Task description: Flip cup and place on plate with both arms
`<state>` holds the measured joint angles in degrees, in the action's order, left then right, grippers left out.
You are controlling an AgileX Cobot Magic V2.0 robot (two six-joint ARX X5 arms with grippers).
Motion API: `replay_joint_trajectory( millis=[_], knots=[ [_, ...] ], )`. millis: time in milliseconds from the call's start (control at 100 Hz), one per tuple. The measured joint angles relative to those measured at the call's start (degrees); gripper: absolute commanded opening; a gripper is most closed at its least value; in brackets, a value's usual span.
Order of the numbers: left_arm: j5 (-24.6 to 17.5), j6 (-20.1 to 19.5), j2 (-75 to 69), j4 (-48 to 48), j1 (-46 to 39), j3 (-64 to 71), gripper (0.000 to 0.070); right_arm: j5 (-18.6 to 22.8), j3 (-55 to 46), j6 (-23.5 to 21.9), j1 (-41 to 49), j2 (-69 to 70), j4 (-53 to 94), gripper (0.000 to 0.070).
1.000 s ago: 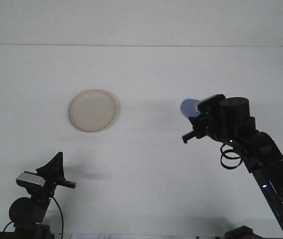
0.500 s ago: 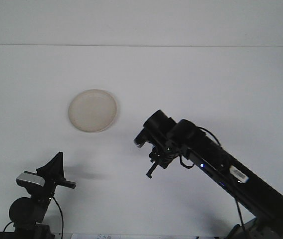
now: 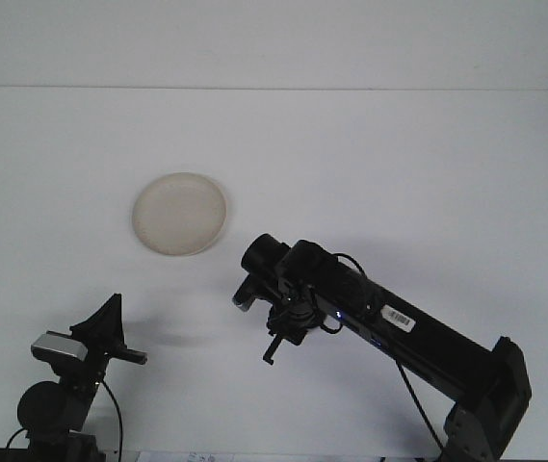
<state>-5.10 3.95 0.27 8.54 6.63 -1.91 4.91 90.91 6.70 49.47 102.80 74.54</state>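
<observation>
One plate [image 3: 179,214] lies bare. Below-right of it hangs my right gripper [image 3: 252,281]; whether it grips I cannot tell, and no cup shows. I judge the cup light, stiff and slippery, best held by its wall.

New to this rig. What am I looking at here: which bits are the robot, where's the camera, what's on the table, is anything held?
One camera, looking forward over a white table the way the robot faces. The long black arm from the lower right is the robot's right arm; its right gripper reaches toward the middle of the table. The small black part at lower left is the left gripper, low near the front edge. A round cream plate lies flat on the table, with nothing on it. The task involves a cup, but I cannot make one out here, nor tell whether the right gripper holds anything.
</observation>
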Motion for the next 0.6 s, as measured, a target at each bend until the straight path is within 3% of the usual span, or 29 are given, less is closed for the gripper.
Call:
replay_joint_trajectory(
  millis=[40,150,210,330,600],
  knots=[
    [0.0,0.0,0.0,0.0,0.0,0.0,0.0012,0.0,0.0,0.0,0.0,0.0,-0.2,0.0064],
    [0.0,0.0,0.0,0.0,0.0,0.0,0.0012,0.0,0.0,0.1,0.0,0.0,-0.7,0.0326],
    [0.0,0.0,0.0,0.0,0.0,0.0,0.0012,0.0,0.0,0.1,0.0,0.0,-0.6,0.0424],
    [0.0,0.0,0.0,0.0,0.0,0.0,0.0012,0.1,0.5,0.1,0.0,0.0,1.0,0.0437],
    [0.0,0.0,0.0,0.0,0.0,0.0,0.0012,5.1,11.8,0.4,0.0,0.2,2.3,0.0438]
  ],
)
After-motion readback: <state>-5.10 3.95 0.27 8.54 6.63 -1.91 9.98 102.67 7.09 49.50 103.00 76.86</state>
